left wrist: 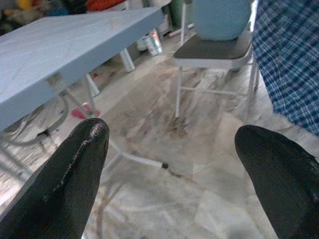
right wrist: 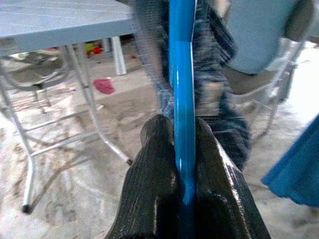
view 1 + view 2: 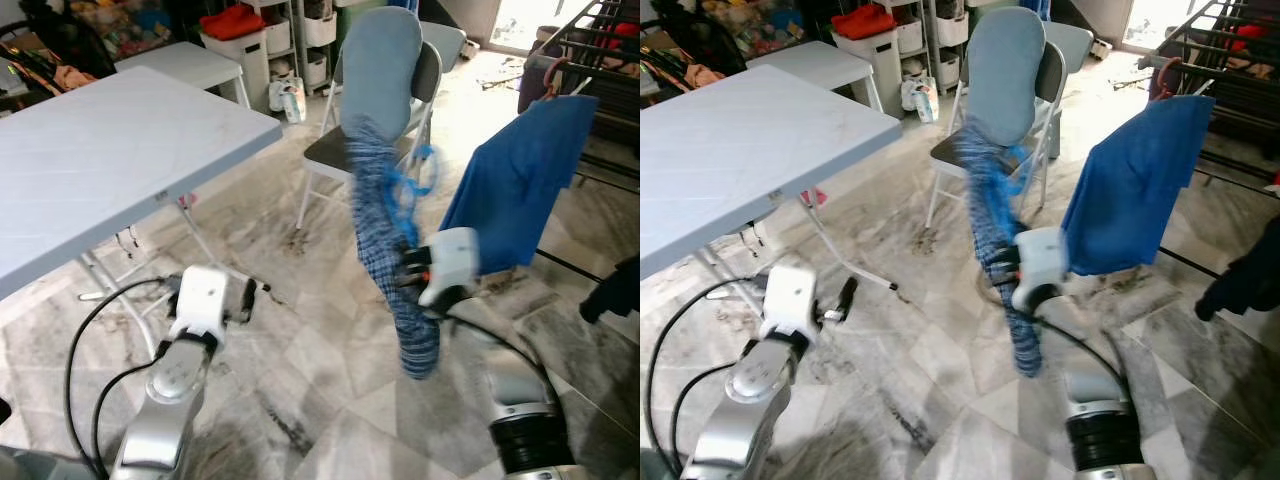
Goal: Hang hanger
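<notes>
My right gripper (image 2: 182, 149) is shut on a blue plastic hanger (image 2: 181, 74), whose hook (image 3: 418, 180) curls up near the chair. A blue plaid garment (image 3: 385, 250) hangs from the hanger, blurred, in front of the folding chair (image 3: 400, 70). To the right stands a dark drying rack (image 3: 600, 60) with a blue shirt (image 3: 515, 180) draped on it. My left gripper (image 1: 174, 169) is open and held at about tabletop height over the marble floor beside the table, nothing between its black fingers (image 1: 75, 174).
A grey folding table (image 3: 110, 150) stands at the left, its metal legs (image 2: 84, 99) near my arms. Shelves and white bins (image 3: 250, 40) line the back. A dark garment (image 3: 612, 290) hangs at the right edge. Marble floor (image 3: 300, 380) lies open ahead.
</notes>
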`<state>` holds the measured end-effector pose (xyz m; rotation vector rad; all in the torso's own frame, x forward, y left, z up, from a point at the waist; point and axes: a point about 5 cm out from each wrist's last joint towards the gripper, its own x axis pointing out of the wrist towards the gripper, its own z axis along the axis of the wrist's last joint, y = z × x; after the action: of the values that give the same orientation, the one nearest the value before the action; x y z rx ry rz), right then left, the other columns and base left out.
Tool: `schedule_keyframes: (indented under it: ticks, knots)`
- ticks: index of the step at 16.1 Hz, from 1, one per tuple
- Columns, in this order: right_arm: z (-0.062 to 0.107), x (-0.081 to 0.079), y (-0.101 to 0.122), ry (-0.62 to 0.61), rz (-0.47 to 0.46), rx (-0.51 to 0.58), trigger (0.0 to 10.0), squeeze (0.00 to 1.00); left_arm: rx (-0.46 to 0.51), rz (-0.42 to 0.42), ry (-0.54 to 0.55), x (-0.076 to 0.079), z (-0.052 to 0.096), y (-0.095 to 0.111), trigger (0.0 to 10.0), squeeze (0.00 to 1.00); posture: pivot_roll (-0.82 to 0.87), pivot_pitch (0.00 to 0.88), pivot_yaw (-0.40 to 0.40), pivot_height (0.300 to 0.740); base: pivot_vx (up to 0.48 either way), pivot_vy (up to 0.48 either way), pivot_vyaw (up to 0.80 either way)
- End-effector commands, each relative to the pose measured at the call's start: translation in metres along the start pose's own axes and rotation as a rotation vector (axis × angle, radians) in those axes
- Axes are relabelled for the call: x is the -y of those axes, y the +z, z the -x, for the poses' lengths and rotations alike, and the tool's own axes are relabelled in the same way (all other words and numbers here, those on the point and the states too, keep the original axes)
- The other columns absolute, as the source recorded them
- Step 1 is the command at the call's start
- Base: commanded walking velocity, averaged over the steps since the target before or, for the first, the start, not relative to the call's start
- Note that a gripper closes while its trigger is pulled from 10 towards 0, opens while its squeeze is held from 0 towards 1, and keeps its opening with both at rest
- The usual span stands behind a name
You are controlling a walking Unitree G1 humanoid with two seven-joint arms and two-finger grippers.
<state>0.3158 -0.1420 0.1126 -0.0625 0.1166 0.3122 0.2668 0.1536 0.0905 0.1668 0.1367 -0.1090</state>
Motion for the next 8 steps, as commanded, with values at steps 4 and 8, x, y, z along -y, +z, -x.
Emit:
schedule_keyframes:
  ticks: [4,8]
  knots:
    - [0.003,0.004,0.004,-0.01,0.019,0.033,10.0,0.0,0.02,0.035,-0.04,0.011,-0.004,0.003,10.0,0.0,-0.08,0.0,0.052,0.74,0.066,0.0,0.0]
    - [0.006,0.003,0.002,0.001,0.038,0.027,10.0,0.0,0.019,0.061,-0.054,0.018,-0.001,0.001,10.0,0.0,-0.09,0.0,0.035,0.74,0.331,0.0,0.0]
